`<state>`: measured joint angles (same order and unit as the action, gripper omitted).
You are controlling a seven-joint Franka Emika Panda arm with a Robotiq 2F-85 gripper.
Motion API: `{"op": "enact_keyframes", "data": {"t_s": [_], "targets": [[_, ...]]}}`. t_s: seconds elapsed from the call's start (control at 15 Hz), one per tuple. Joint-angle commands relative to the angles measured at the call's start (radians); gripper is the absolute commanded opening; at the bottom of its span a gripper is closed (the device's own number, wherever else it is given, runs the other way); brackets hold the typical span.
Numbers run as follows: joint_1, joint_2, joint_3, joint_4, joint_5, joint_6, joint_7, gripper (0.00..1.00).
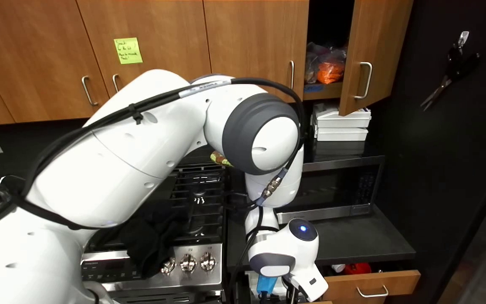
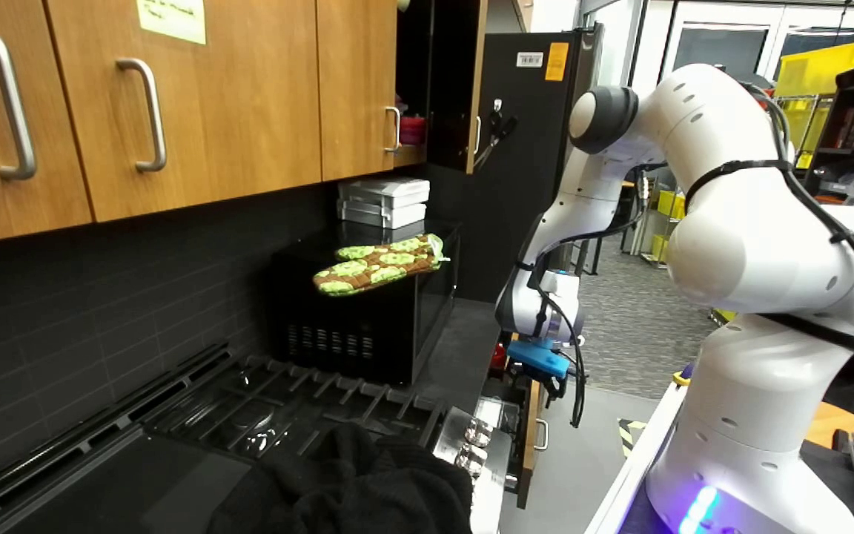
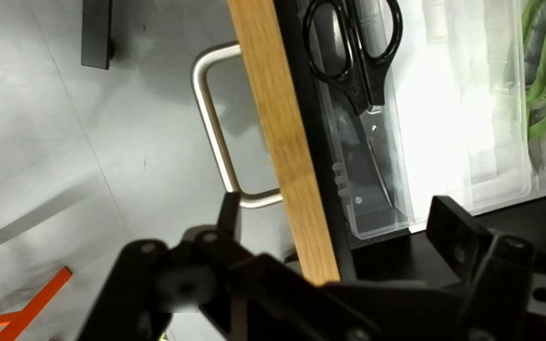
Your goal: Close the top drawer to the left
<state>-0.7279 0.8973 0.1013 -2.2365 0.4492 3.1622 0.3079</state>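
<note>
Closing has yet to happen: right by the jaws, the top drawer (image 3: 286, 142) stands pulled out with its contents exposed, so I judge that the inward push is all left to do. The jaws are spread wide and grip nothing. In the wrist view the drawer's wooden front (image 3: 297, 187) crosses the gap between them, one jaw on the side of the handle (image 3: 212, 125) and the other over the interior; whether they reach below its top edge or hover above it, this angle does not settle. Just inside the front lie black scissors (image 3: 360, 92) in a clear tray (image 3: 382, 222), and deeper in, leafy-looking green items (image 3: 541, 87). Farther off, in an exterior view, another drawer (image 1: 369, 282) with a red item (image 1: 357, 268) also stands out, below the dark tabletop (image 1: 352, 240) carrying a microwave (image 1: 336, 185).
</note>
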Motion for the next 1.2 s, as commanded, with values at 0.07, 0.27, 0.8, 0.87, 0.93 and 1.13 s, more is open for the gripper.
{"op": "enact_keyframes", "data": {"t_s": [0.07,0.27,0.8,0.87,0.93,1.13], "targets": [[-0.001,-0.041,-0.042,-0.033,0.012,-0.001,0.014,1.0],[-0.015,-0.052,-0.065,-0.039,0.017,0.004,0.024,1.0],[-0.001,0.006,-0.139,0.004,0.025,-0.032,0.073,0.28],[0.002,0.022,-0.147,0.017,0.025,-0.042,0.08,0.2],[0.004,0.039,-0.152,0.032,0.024,-0.052,0.084,0.13],[0.014,0.114,-0.151,0.114,0.024,-0.099,0.098,0.0]]}}
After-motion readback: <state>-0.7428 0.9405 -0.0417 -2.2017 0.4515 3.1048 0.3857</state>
